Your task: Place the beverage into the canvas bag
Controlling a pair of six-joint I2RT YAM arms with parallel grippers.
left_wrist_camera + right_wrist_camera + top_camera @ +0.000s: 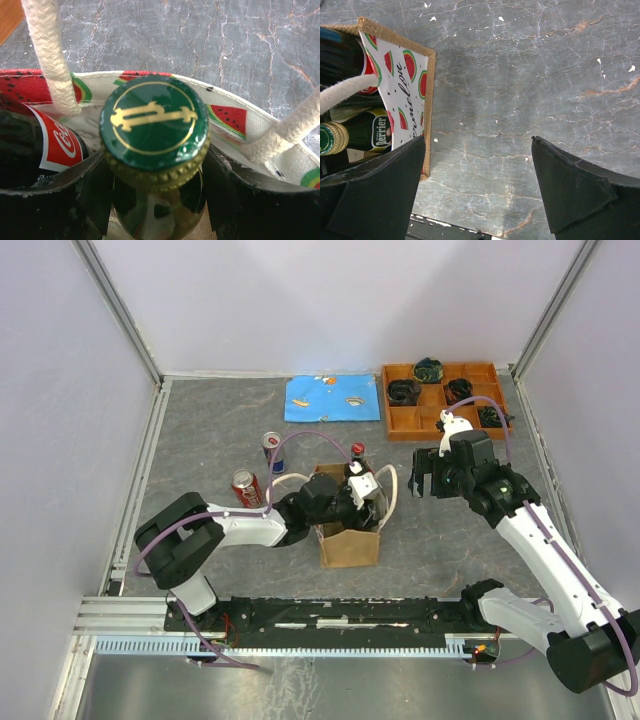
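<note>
Bottle meets bag: the left tool point(157, 197) is clamped on the body of the green bottle point(154, 120) well below its cap. The bottle's body hangs down inside the canvas bag point(349, 545), which stands on the table point(520, 75) near the middle, just beyond the arms. A cola bottle point(52, 147) stands in the bag right beside it, and the two rope handles point(50, 55) rise on either side of the cap. The right tool point(479, 150) hovers to the right of the bag, its jaws apart and nothing between them. Two cans point(245, 487) wait on the table to the left. We judge the step in hand to be setting the bottle down and letting go. To do it well, we would keep the bottle upright and lower it until its base rests on the bag's floor, which we cannot see from here. Only then would we part the fingers. After that we would lift straight up, so the fingers neither snag a handle nor nudge the cola bottle. The soft walls could fold inward, so a slow, vertical exit seems wise.
</note>
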